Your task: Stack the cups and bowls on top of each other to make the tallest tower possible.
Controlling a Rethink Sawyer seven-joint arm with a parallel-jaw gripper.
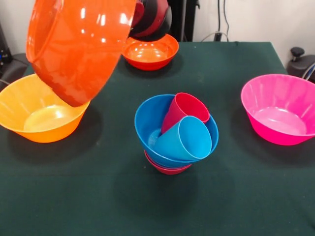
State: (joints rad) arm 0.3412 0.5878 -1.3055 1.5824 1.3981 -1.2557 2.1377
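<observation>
Bowls and cups make a small tower in the middle of the green table. At the bottom sits a small red bowl, and on it a mid-sized blue bowl with its mouth tilted towards the camera. Inside this blue bowl lie two cups on their sides, not upright: the red cup behind and the light blue cup in front, touching each other, with open mouths facing the camera and a little to the right.

An orange bowl hangs in the air at the upper left of the front view, strongly tilted, its bottom to the left and its rim to the right. It partly covers the large yellow-orange bowl standing on the table below it. The arm shows behind it at the top. The claw itself is hidden by the bowl, so I cannot tell if it is apart or clamped, though the lifted bowl suggests a hold.

From the hanging bowl the tower lies to the right and lower, nearer to the camera. I think the lying cups will not give a flat seat, so a bowl placed there may slide.

Another orange bowl stands far behind, and the pink bowl is well apart on the right.
</observation>
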